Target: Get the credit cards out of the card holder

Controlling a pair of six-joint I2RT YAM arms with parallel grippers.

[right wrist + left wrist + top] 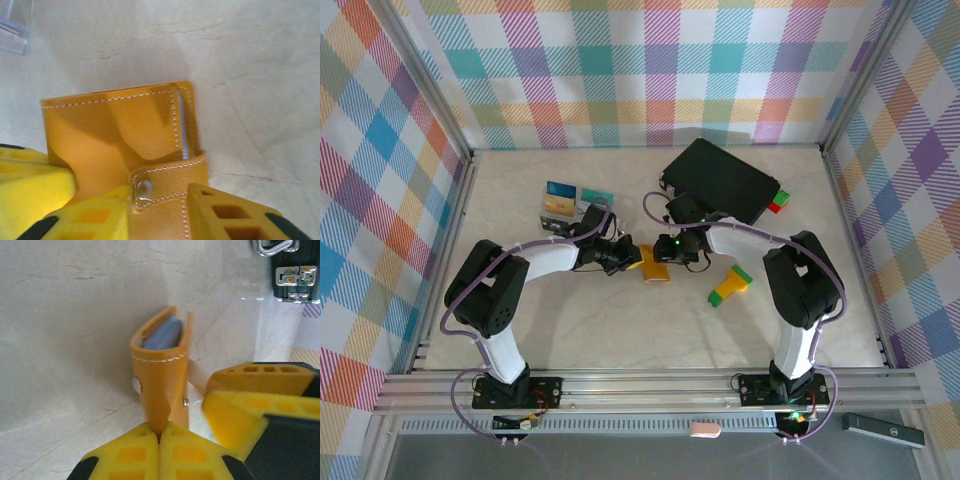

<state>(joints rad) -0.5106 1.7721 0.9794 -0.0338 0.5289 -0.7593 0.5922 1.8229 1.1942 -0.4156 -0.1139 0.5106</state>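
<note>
So the card holder [655,268] is pretty much dead centre over the table [520,310], folded up, with both arms on it. The left gripper [159,437] comes in from 9 o'clock. Its fingers are squeezed together on the holder's edge, at 6 o'clock in the left wrist view, so the fold gapes a bit at 12.

The right gripper [160,212] comes in from 3 o'clock, fingers apart on either side of the strap tab [170,175] with the snap. Honestly can't tell if it's actually pinching it or just straddling it.

A couple of cards [565,198] lie out at 10 o'clock from the holder. The black case [720,180] is at 1 and the green-and-yellow block [730,285] at 4.

I reckon the job right now is popping that strap and opening it up. I'd keep the left clamp firm and low, clear of the pockets. The right should bite the free end of the strap and peel it off the face. Yank it sideways and the holder probably twists out of the left's grip.

Inside I only see grey-blue lining and a pale sliver, so no idea how many cards are left.
</note>
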